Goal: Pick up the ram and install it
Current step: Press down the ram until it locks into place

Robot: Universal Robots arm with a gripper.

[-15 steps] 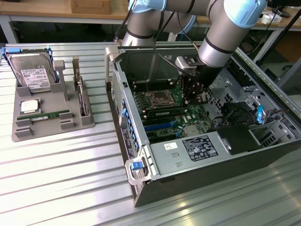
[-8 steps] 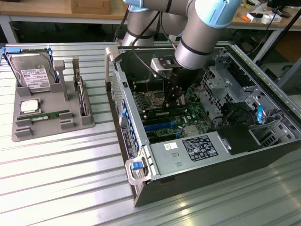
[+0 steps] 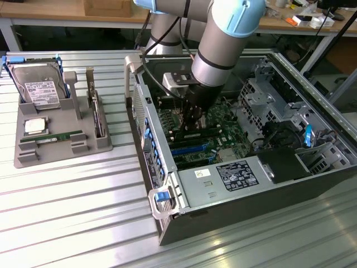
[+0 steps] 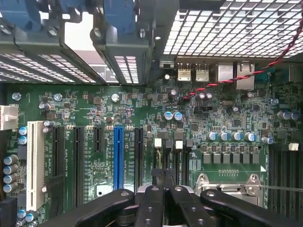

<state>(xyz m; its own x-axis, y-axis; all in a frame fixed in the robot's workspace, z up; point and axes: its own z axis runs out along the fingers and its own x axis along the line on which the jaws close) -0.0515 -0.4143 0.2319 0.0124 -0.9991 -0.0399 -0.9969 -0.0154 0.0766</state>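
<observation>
A ram (image 3: 58, 137), a thin green stick, lies flat in the grey tray (image 3: 61, 152) at the exterior view's left. A second thin stick (image 3: 99, 117) stands on edge in the tray's upright slot. My gripper (image 3: 192, 125) reaches down inside the open computer case (image 3: 167, 223), close over the motherboard. In the wrist view the gripper (image 4: 164, 178) is shut, its black fingertips (image 4: 156, 182) pressed together directly over the black memory slots (image 4: 166, 156) with white latches. I cannot make out a stick between the tips.
A hard drive (image 3: 39, 89) and a square silver chip (image 3: 34, 125) also sit in the tray. Inside the case are the power supply (image 3: 234, 176), drive cages (image 3: 262, 95), a blue slot (image 4: 118, 156), a white slot (image 4: 35, 163), the CPU socket (image 4: 227, 182) and a red-black cable (image 4: 246, 75).
</observation>
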